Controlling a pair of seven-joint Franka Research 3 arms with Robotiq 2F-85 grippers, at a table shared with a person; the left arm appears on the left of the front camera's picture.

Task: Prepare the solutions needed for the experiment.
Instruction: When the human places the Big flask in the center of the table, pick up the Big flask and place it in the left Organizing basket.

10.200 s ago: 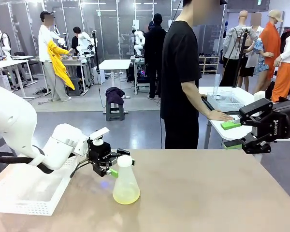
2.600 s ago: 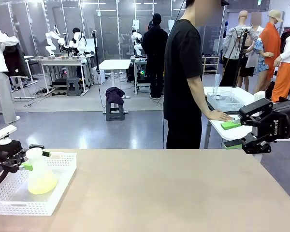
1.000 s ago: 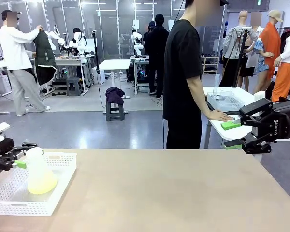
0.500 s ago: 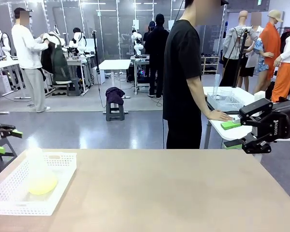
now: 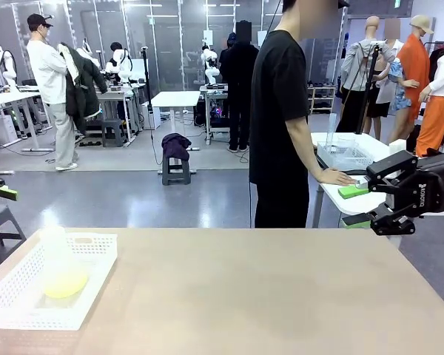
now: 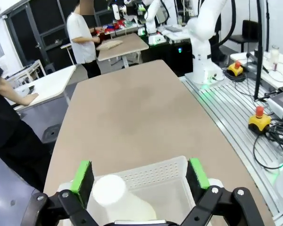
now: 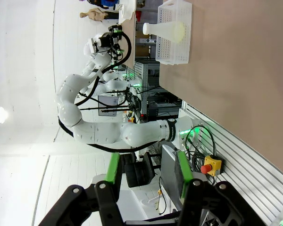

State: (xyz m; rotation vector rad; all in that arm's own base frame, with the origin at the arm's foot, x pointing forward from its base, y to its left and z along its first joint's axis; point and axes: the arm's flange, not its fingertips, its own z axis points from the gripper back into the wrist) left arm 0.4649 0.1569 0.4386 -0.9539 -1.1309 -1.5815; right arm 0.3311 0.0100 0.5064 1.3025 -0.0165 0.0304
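Left tool (image 6: 140, 175) open above the solutions (image 5: 64, 282) in basket (image 5: 96, 260).

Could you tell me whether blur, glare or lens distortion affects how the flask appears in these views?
Front view: the flask in the white basket looks pale and soft-edged. Left wrist view: it sits close and blurred. Right wrist view: it is small, and the scene is rolled sideways.

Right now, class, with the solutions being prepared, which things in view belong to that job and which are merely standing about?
Part of the job:
- flask holding the yellow-green solution
- white basket it stands in
- left gripper, open above the flask

Standing about:
- right gripper, holding nothing, off the table's right side
- person's hand on the side table
- clear tub there
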